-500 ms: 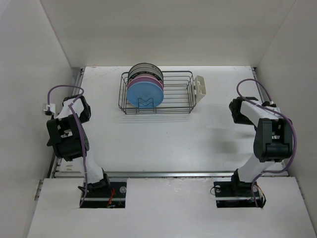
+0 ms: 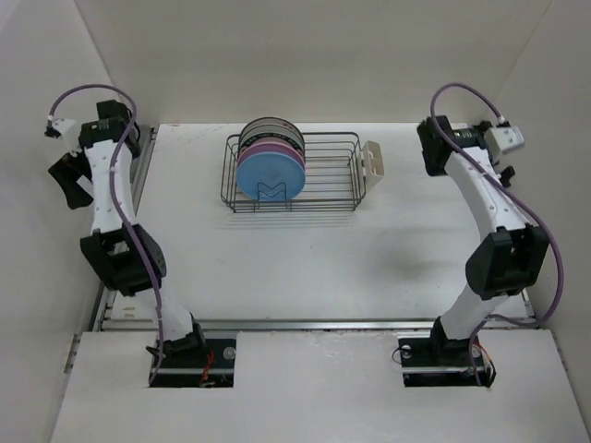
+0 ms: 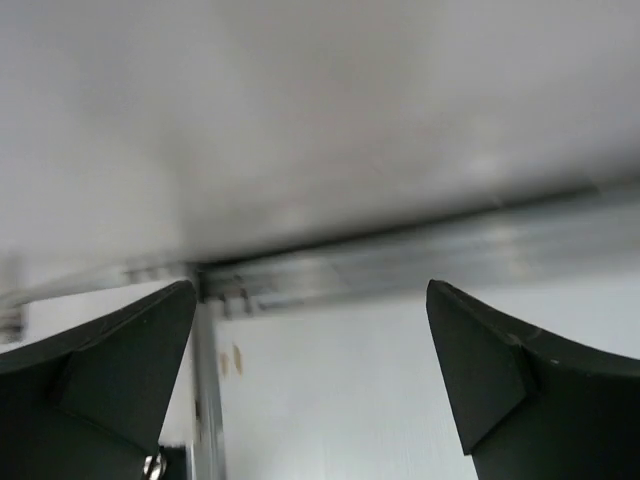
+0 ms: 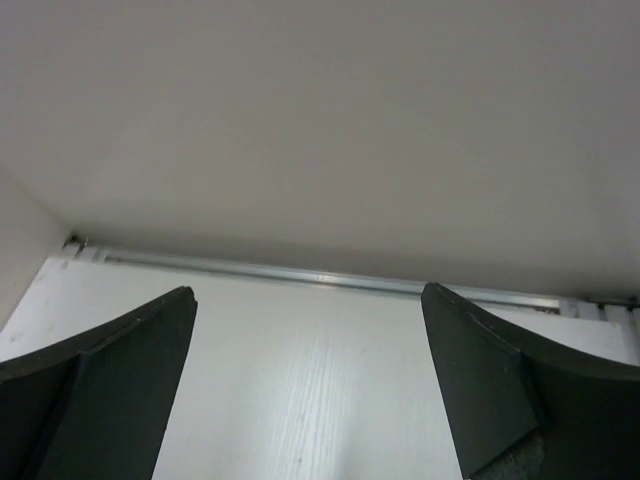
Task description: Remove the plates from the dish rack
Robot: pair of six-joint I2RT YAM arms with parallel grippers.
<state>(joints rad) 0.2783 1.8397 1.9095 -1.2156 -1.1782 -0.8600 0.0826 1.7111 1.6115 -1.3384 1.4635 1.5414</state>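
The top camera looks steeply down from above and behind the arm bases (image 2: 189, 351), taking in the whole table (image 2: 369, 258) up to the back wall (image 2: 314, 55). Each wrist camera sits close behind its own left gripper (image 3: 310, 285) or right gripper (image 4: 307, 290), facing low across the tabletop toward a wall and metal rail (image 4: 300, 275). All three views share the white tabletop.

The dish rack (image 2: 334, 140) sits on the table (image 2: 323, 258), right of the left gripper (image 2: 68, 177) and left of the right gripper (image 2: 432, 148), well apart from both. The plates (image 2: 270, 166) stand in its end nearer the left gripper; the cutlery cup (image 2: 374, 159) hangs on the end nearer the right gripper.
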